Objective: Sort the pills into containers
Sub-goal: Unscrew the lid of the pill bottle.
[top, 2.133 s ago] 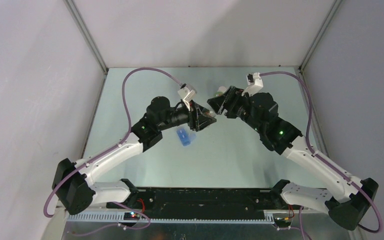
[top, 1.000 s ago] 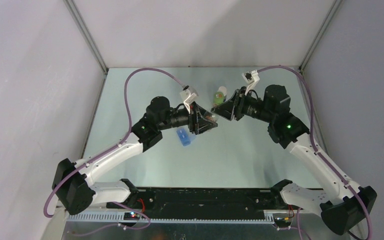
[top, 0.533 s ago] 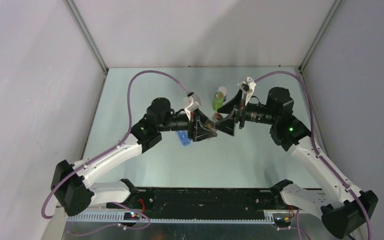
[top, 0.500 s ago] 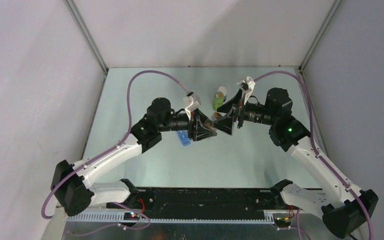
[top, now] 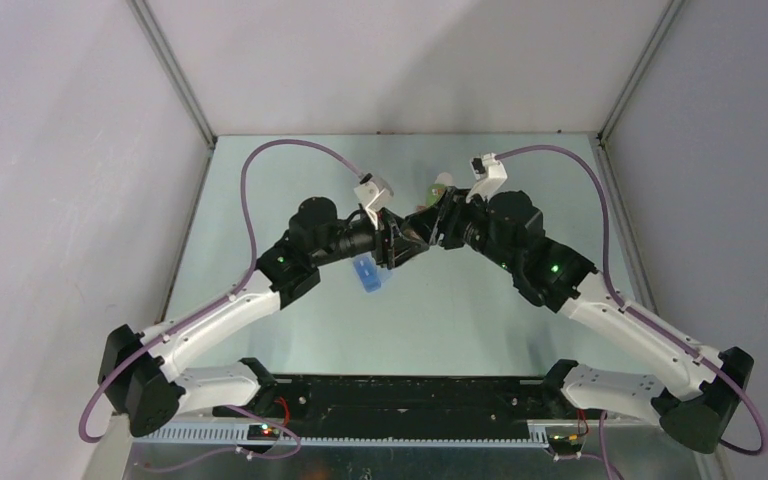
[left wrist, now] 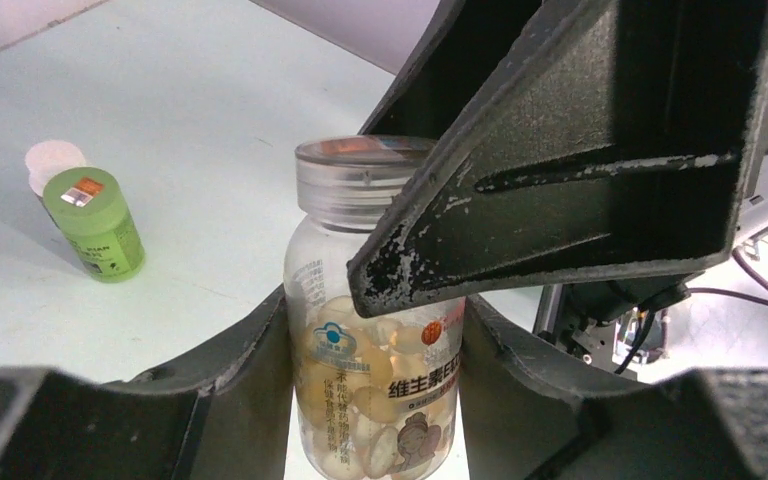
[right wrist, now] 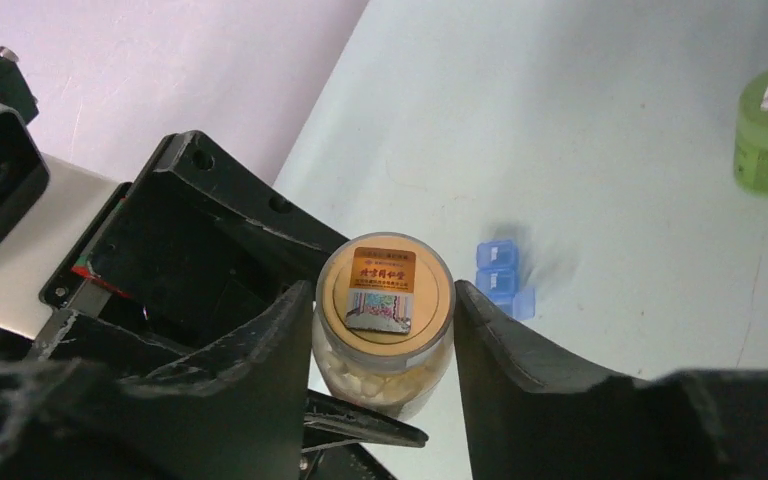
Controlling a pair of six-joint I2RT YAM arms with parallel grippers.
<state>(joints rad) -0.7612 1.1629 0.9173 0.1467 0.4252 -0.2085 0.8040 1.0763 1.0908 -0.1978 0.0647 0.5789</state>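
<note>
Evidently rigid, smooth and light, the part-full clear pill bottle [left wrist: 380,390] sits mid-frame over the table [top: 480,300], with the left hand [top: 392,245] clamped round its body. The right hand [right wrist: 382,300] is closing on the lid [left wrist: 352,175]. Judged best gripped squarely there, since the glossy plastic may slip.

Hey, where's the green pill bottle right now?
The green pill bottle stands upright on the table at the left of the left wrist view, a white cap right behind it, left of the clear pill bottle.
</note>
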